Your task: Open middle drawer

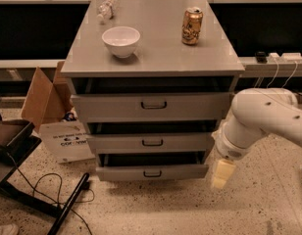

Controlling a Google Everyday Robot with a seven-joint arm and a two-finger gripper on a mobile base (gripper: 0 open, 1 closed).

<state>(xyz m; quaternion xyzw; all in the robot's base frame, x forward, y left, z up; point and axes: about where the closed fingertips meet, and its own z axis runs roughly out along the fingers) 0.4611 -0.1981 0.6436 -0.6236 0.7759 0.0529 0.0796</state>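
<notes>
The middle drawer (116,143) is sitting between its neighbours, its handle (152,142) facing outward for a pull. The gripper (223,173) is hanging at four o'clock of that handle, off the cabinet's (156,58) right edge, probably lining up to reach in. It is touching nothing, and I cannot tell how far open it is.

So the gripper (222,174) hangs just below and right of the middle drawer (116,143), which looks cracked open a bit.

Three drawers (151,142), one bowl (121,40), one can (192,26), one bottle (107,6), one hand (222,174) (low right).
</notes>
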